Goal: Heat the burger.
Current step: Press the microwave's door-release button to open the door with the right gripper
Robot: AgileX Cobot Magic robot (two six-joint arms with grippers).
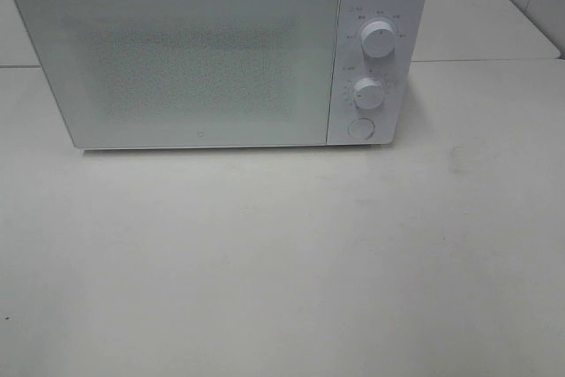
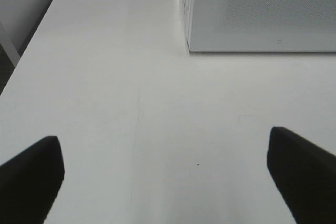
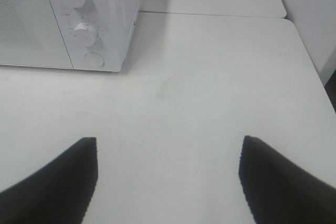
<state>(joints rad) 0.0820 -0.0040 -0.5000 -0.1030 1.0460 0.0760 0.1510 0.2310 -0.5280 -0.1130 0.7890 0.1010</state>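
While the left claw (image 2: 164, 139) and right claw (image 3: 168, 142) hang open and empty over the bench (image 1: 282, 262), the shut microwave (image 1: 380, 6) door (image 1: 177, 59) likely needs opening next.

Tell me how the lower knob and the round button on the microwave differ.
The lower knob stands out from the control panel of the microwave, while the round button lies nearly flat. The lower knob has a ring of small marks around it; the round button has none. The round button sits below the lower knob. Both are round and white.
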